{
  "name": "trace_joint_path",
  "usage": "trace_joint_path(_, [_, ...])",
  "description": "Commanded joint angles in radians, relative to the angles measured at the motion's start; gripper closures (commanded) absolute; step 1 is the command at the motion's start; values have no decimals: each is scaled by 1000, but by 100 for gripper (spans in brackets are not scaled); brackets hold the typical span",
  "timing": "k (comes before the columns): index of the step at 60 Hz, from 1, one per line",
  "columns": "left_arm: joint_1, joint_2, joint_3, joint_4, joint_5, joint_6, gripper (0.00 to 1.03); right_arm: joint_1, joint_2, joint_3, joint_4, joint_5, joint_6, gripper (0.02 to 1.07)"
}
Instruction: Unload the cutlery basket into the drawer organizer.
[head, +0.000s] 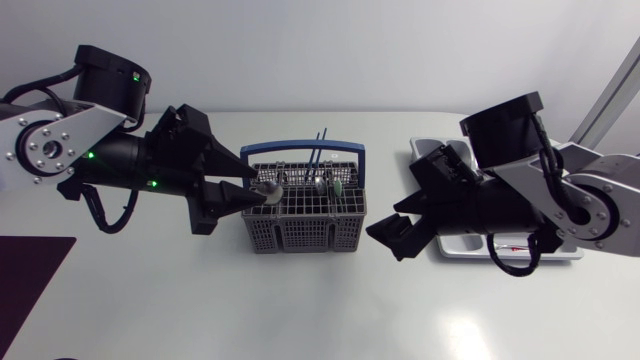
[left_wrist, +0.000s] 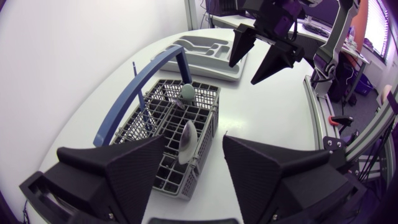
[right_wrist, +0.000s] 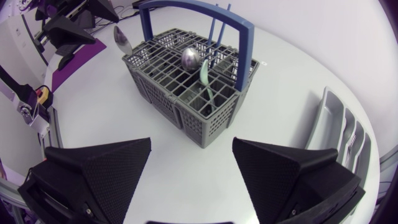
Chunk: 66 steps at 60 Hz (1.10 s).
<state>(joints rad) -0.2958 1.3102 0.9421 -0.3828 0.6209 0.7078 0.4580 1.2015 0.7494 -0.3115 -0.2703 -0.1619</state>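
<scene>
Standing on white table (head: 300, 310): basket (head: 300, 236); organizer (head: 470, 247).

Left arm (head: 60, 140) had silver-grey links, black joints, a round plate ringed with small screws, small green lights and a looping black cable. Right arm (head: 585, 195) was of the same build, with black cable looped at its joint. Left gripper (head: 255, 185) and right gripper (head: 385, 222) were matte black, with broad wedge fingers.
</scene>
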Motion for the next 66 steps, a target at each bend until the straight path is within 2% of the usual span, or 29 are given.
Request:
trace_joint_path(1, [3,29,-22,10,17,28,38,19,-13,-10,8,-21,-13,13])
trace_joint_path(20, [-9,96,6,10,22,38,40,80,35,28,35,-21,-8,13])
trace_joint_path(22, [-9,109,14,10,22,39,47,85,41,31,37,-21,-8,13])
trace_joint_path(24, [-9,115,20,10,23,39,50,88,47,31,43,-21,-8,13])
trace_joint_path(32, [-8,152,50,10,45,41,69,91,72,38,60,-21,-7,13])
trace_joint_path(34, [-8,162,60,10,51,39,78,93,78,38,63,-21,-7,13])
trace_joint_path(38, [-6,175,70,10,71,39,87,96,86,36,68,-20,-8,13])
trace_joint_path(56, [0,236,112,-22,123,39,94,105,115,56,77,-20,-11,13])
trace_joint_path(66, [17,258,162,-88,131,35,97,108,129,56,88,-18,-11,13])
